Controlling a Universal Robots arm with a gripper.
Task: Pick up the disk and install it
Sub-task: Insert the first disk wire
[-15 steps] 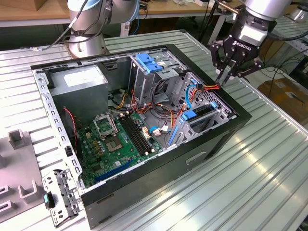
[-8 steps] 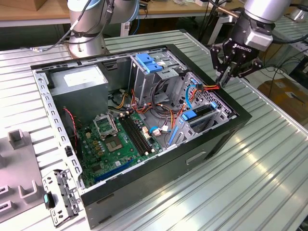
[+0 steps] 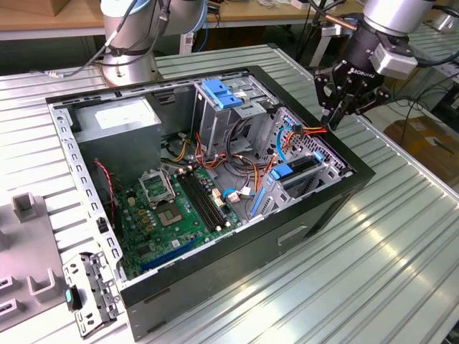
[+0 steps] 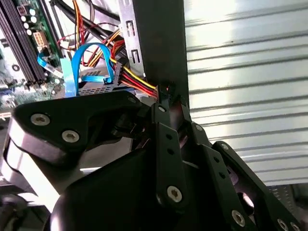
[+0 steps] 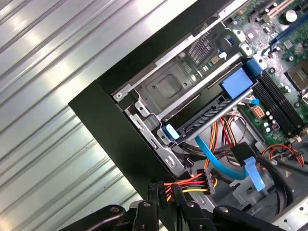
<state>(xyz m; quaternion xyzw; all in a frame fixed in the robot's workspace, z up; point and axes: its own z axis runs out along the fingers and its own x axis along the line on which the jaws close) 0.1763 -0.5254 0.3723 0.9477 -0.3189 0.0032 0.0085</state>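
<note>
One ribbed metal table (image 3: 401, 236), benches (image 3: 36, 21) behind, is occupied by one open computer case (image 3: 215, 272), one disk (image 3: 300, 166) slotted in its bay at the exterior view's right, one gripper (image 3: 334, 125), fingers slightly apart, just above.

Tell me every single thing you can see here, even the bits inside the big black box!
Black metal computer case: one, black, open, on the table.
Ribbed silver metal table: one, silver, under the case.
Green circuit board: one, green, on the case floor.
Big grey power-supply box with white sticker: one, grey, case corner by the arm's base.
Silver metal drive cage with blue plastic handle: one, silver and blue, inside the case.
Red, yellow and black wire bundle: one, at the case edge by the gripper.
Flat light-blue cable: at least one, blue, beside those wires.
Silver-grey robot arm: one, silver-grey, base beyond the case.
Black gripper: one, black, over the case edge, exterior view's right.
</note>
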